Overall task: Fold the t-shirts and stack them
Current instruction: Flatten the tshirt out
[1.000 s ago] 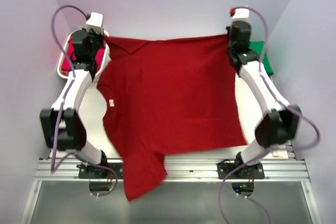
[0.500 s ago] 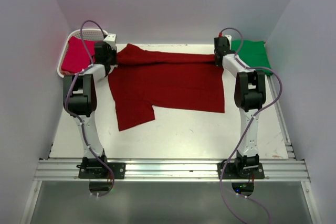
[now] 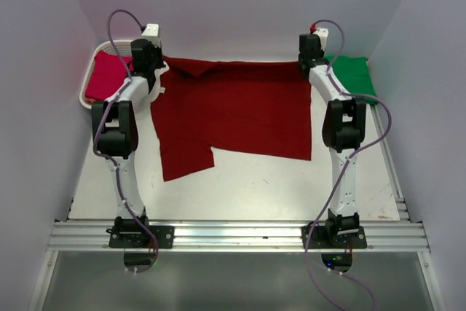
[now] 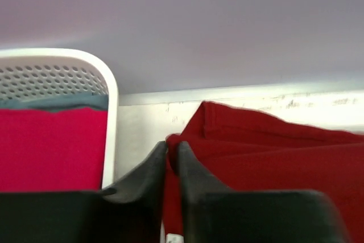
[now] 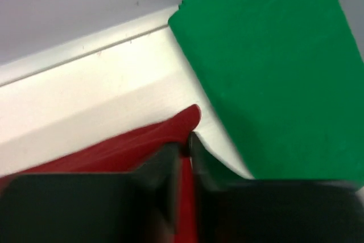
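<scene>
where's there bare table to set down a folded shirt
The near half of the table is bare, between the near hem of the maroon t-shirt and the mounting rail. The far edge is crowded: basket left, green t-shirt right, maroon one stretched between.

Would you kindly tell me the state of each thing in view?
maroon shirt, spread on table, far corners gripped.
green shirt, folded, flat at far right.
basket, upright, holding cloth.
crimson shirt, lying in basket.
left gripper, shut on maroon shirt.
right gripper, shut on maroon shirt.
</scene>
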`<state>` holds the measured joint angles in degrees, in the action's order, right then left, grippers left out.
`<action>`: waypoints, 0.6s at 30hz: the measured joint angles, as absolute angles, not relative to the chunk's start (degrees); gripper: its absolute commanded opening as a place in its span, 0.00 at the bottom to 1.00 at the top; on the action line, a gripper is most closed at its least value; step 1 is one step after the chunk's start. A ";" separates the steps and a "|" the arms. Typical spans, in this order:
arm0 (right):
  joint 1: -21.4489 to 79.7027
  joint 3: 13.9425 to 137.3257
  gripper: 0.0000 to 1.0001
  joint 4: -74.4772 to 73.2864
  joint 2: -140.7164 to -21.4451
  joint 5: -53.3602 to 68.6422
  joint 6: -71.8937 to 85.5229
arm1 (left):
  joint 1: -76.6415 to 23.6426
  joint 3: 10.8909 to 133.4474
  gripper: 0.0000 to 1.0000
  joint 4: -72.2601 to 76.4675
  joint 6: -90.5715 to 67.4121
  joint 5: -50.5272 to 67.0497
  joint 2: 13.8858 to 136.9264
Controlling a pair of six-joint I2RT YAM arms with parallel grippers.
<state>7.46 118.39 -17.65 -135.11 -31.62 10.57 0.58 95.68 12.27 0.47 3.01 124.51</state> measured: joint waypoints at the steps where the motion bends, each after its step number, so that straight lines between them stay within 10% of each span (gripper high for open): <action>1: 7.49 120.29 0.86 -17.96 -136.03 -32.62 11.68 | 0.56 97.36 0.42 12.56 -0.43 2.09 125.29; 3: 7.42 121.64 0.99 -18.06 -136.66 -33.65 13.02 | 0.54 98.10 0.99 12.73 -2.83 -0.23 125.43; 10: 8.62 95.74 0.99 -8.36 -124.40 -32.71 15.03 | -2.17 85.56 1.00 17.50 -6.35 -4.78 118.72; 13: 11.14 87.22 0.97 -6.55 -120.07 -31.90 15.22 | -4.67 83.11 0.52 16.97 -7.70 -4.58 117.91; 14: 12.53 84.93 0.70 -6.09 -118.63 -31.77 15.22 | -5.28 81.58 0.15 16.47 -7.94 -4.60 117.19; 15: 13.82 82.96 0.40 -5.50 -117.36 -31.53 14.96 | -6.22 79.29 0.00 15.94 -8.64 -4.64 116.05; 16: 15.62 80.58 0.09 -5.08 -115.61 -30.98 15.09 | -7.14 76.40 0.00 15.79 -8.84 -4.89 114.52; 18: 19.31 76.88 0.00 -4.56 -112.31 -29.78 16.16 | -9.37 70.11 0.00 15.40 -9.04 -6.17 111.50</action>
